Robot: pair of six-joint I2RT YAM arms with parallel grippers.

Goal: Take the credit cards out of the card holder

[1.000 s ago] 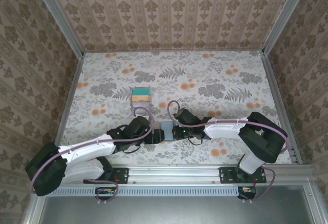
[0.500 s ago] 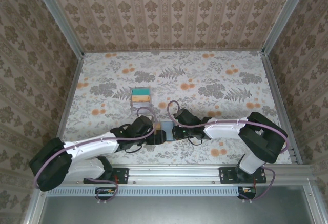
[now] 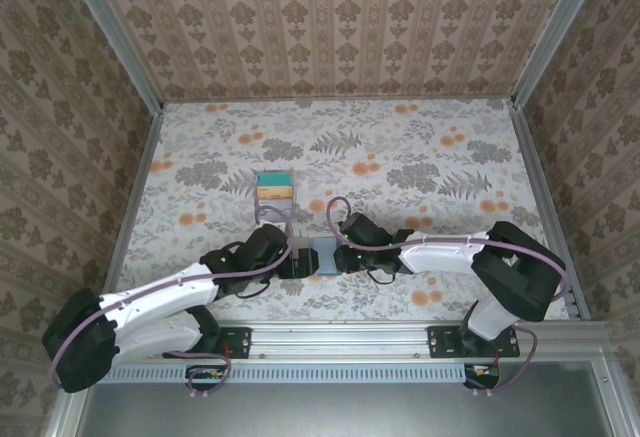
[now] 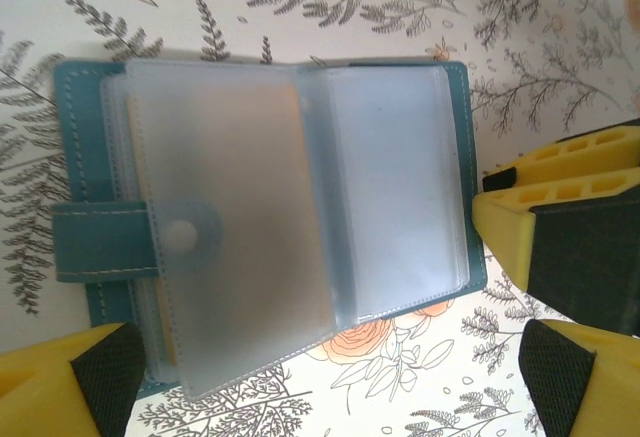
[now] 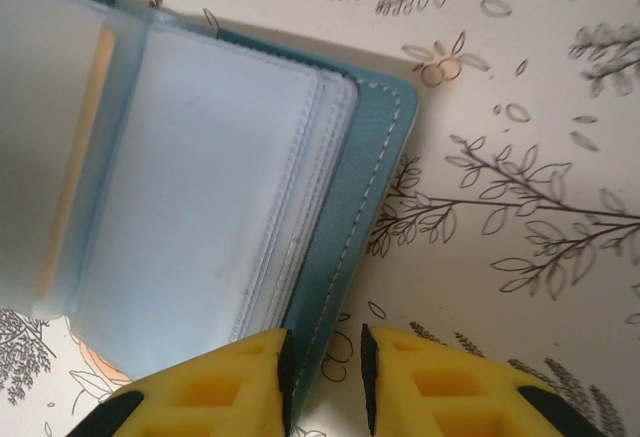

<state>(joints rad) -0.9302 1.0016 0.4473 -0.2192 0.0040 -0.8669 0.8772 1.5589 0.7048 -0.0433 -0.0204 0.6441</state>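
Widened left end effector [image 4: 320, 389], clear of open card holder [image 4: 300, 207] on near table [image 3: 450, 157]; loosened right end effector [image 5: 323, 382] around its right cover edge. Got two cards [image 3: 274, 188] out farther back; orange card [image 5: 80, 147] seemingly left inside.

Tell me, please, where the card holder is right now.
In the top view the card holder lies open on the table, near its front edge at the middle, between the left end effector and the right end effector.
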